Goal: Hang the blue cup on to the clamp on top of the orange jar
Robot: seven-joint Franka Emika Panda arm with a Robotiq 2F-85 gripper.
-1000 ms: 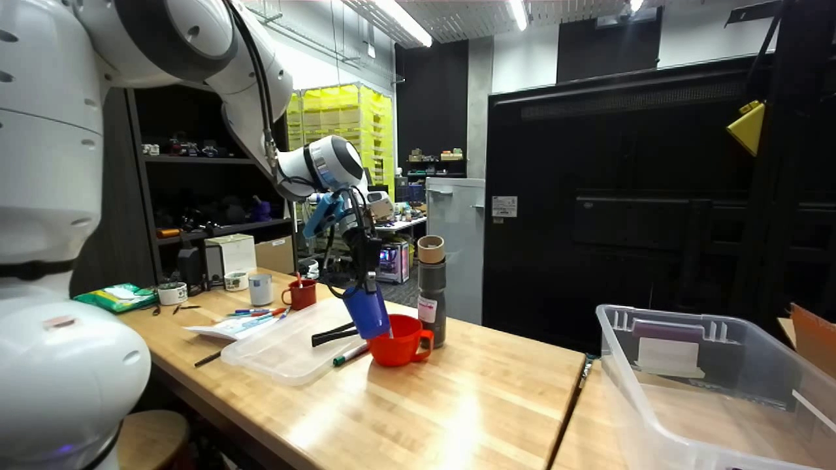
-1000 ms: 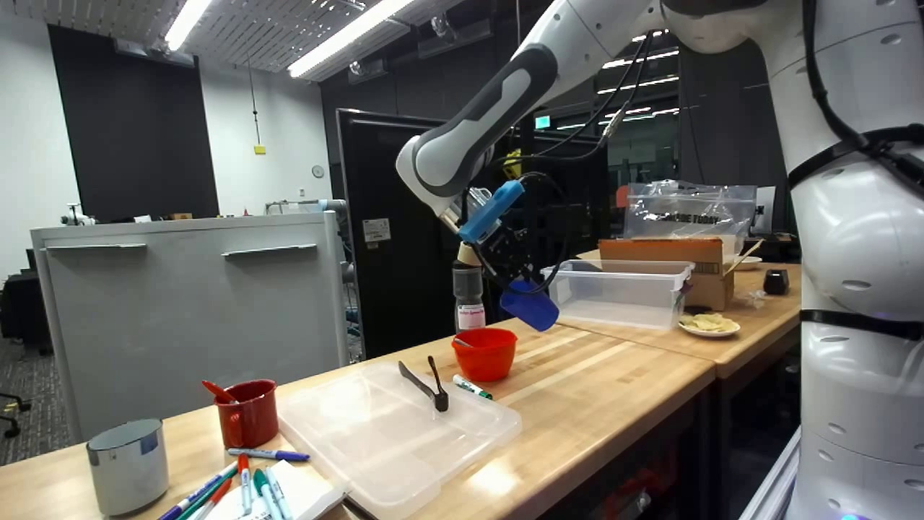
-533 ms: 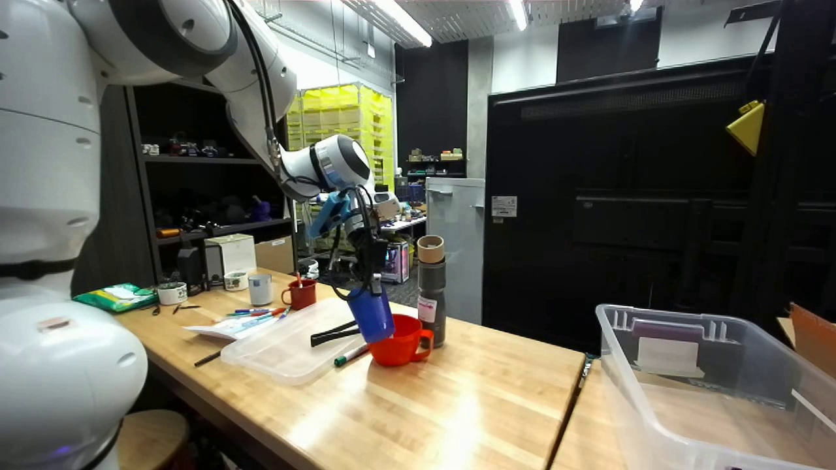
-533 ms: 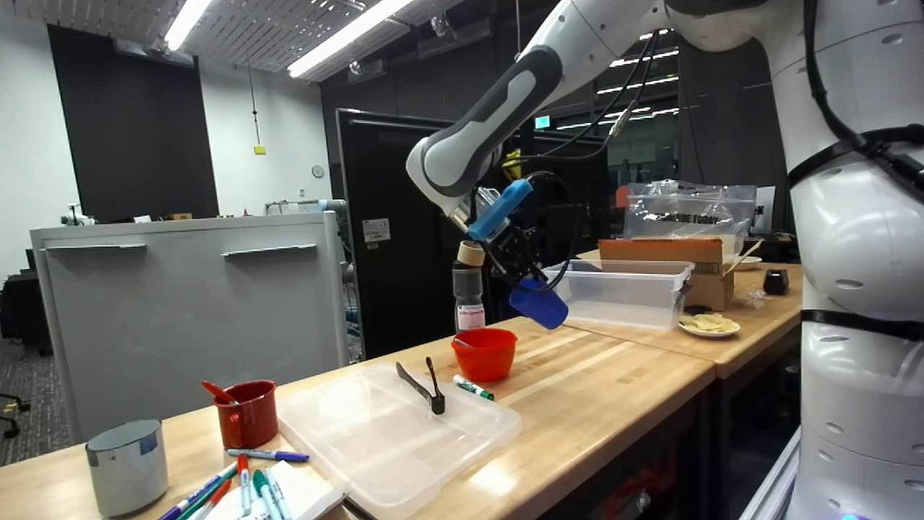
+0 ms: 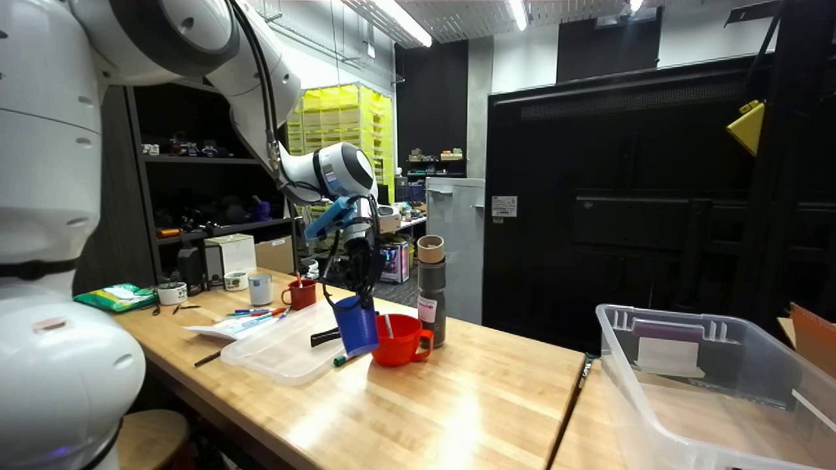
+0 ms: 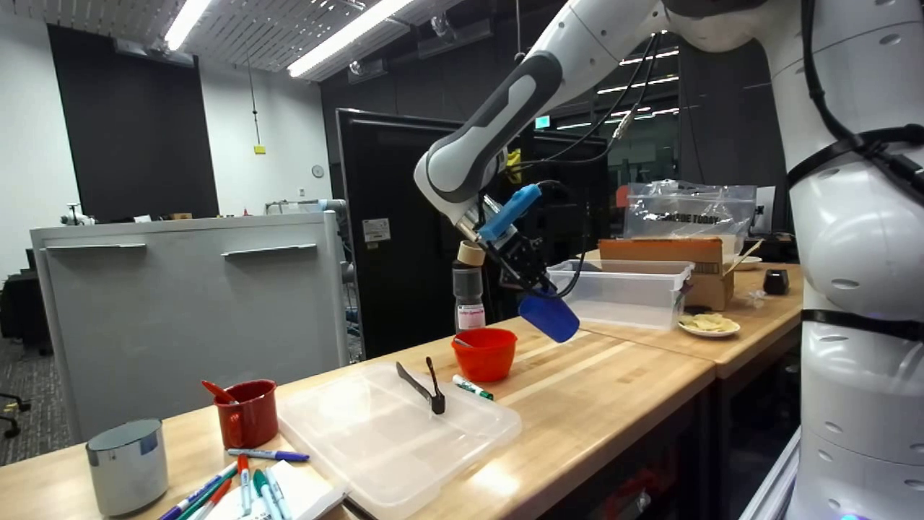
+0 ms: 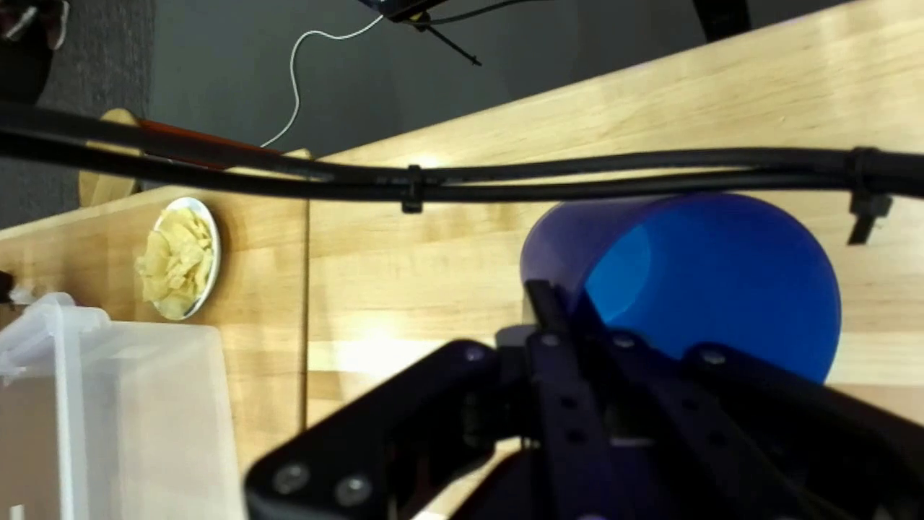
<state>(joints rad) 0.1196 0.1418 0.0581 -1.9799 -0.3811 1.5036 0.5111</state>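
White and many-jointed, the arm (image 6: 502,119) reaches out over the table (image 5: 509,391) to the space beside the orange jar (image 6: 485,357). In an exterior view it slopes down to a bent wrist (image 6: 445,180) higher than the jar; from that bend the pincer (image 7: 565,300) slants back downward, away from the jar and towards the robot's base (image 6: 855,404). A light-blue block (image 6: 511,211) sits beside the wrist, also above the jar's level. In an exterior view the pincer's black housing (image 5: 362,264) points almost straight down, just beside the jar. The pincer is clamped on the blue cup (image 7: 729,274), its dark fingers (image 7: 543,307) nipping the wall at the rim. In both exterior views the cup hangs in the air beside the jar, tilted, its mouth up at the pincer and its closed end slanting downward; it is nearer to the robot's base than the jar is. In an exterior view a gap shows between the jar and the cup's lower end (image 6: 565,331). Within the jar leans a pale stick (image 5: 388,326); just behind the jar, in both exterior views, stands a dark bottle (image 5: 432,281). Just beside the jar lies a green-capped marker (image 6: 473,388), and near the jar, on a flat piece of translucent plastic (image 6: 346,433), lie black tongs (image 6: 437,401) with their arms spread.
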